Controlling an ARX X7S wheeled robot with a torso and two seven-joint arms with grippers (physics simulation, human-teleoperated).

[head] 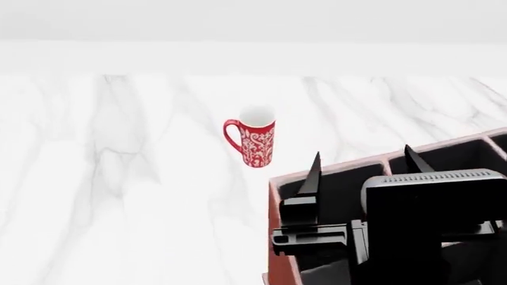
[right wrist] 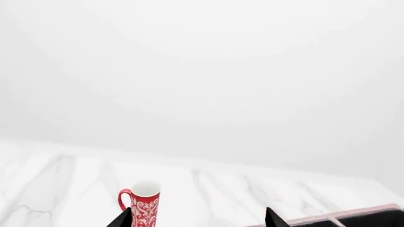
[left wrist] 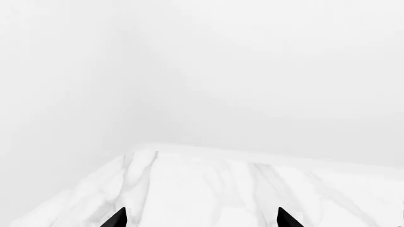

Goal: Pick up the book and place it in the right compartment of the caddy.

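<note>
Black-lined caddy (head: 348,178) compartments lie under the wide-spread, empty right end effector (head: 360,166); the book seems out of sight, so find it before reaching.

Red patterned mug (head: 255,143) upright on marble table (head: 119,196).

We see a white marble tabletop (left wrist: 208,189) with soft grey veins, its corner standing out against a plain white, featureless background. Two black pointed fingers (left wrist: 117,218) of the left gripper (left wrist: 202,218) poke into the picture at its edge, set well apart, with only bare marble showing between them. Only their tips are visible. Nothing lies on the stretch of tabletop that we can see here.
</note>
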